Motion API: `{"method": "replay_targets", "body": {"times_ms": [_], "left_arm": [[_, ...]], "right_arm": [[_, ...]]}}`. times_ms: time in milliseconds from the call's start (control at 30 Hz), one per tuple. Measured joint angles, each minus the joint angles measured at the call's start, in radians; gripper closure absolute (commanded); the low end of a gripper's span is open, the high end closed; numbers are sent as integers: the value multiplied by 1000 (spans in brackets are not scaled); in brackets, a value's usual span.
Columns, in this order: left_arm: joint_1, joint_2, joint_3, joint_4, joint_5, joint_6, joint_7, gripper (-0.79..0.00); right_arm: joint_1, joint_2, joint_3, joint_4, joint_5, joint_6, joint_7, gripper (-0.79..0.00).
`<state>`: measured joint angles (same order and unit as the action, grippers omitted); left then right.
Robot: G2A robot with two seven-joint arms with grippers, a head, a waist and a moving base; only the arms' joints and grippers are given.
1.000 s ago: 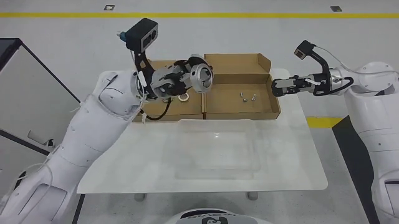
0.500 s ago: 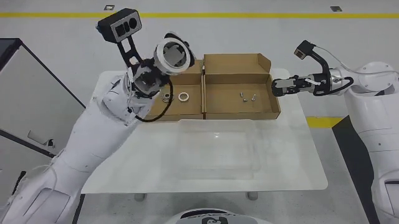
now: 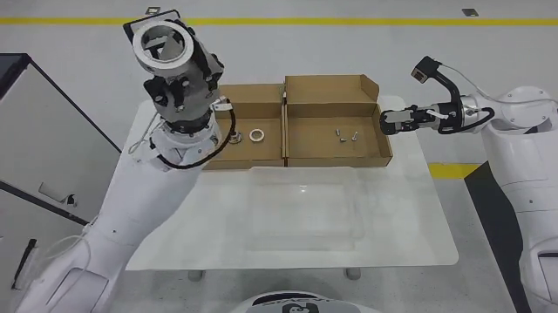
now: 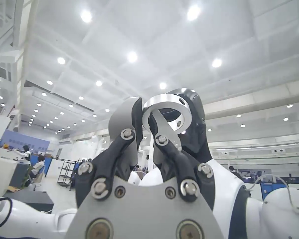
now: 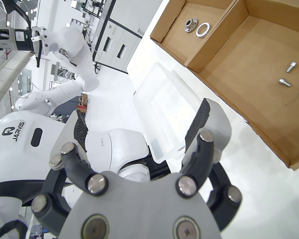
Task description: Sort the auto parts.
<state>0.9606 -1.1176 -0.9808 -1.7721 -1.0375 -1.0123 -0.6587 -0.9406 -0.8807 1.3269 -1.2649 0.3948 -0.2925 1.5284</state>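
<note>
My left gripper point(image 3: 167, 55) is raised high above the table's far left corner, pointing upward and shut on a wide silver metal ring point(image 3: 164, 44). In the left wrist view one finger sits inside the ring point(image 4: 167, 115) and the other outside its wall, gripper point(image 4: 146, 119). The left cardboard box point(image 3: 261, 97) holds a thin ring point(image 3: 256, 136) and a flange point(image 5: 190, 25). The right cardboard box point(image 3: 327, 152) holds several bolts point(image 3: 345, 135). My right gripper point(image 3: 384, 122) hangs open at that box's right edge, with nothing between its fingers point(image 5: 198, 119).
A clear plastic tray point(image 3: 305, 217) lies on the white table point(image 3: 410, 226) in front of the boxes. The two boxes stand side by side along the table's far edge. A light grey cabinet point(image 3: 26, 130) stands to the left of the table.
My left arm has lifted the ring from over the left box up and to the left, turning it toward the top camera. The right arm has not moved.
</note>
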Motion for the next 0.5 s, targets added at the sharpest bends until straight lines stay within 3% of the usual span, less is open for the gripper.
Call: {"method": "replay_targets", "body": {"times_ms": [100,233,500], "left_arm": [[-6,-6,-29,52,91,0,-70,0],[-7,-14,-60,79,250,0,-77,0],[19,-31,-95,65,540,5,33,0]], "right_arm": [[0,0,0,0,0,0,0,-785],[0,0,0,0,0,0,0,-785],[0,0,0,0,0,0,0,-785]]}}
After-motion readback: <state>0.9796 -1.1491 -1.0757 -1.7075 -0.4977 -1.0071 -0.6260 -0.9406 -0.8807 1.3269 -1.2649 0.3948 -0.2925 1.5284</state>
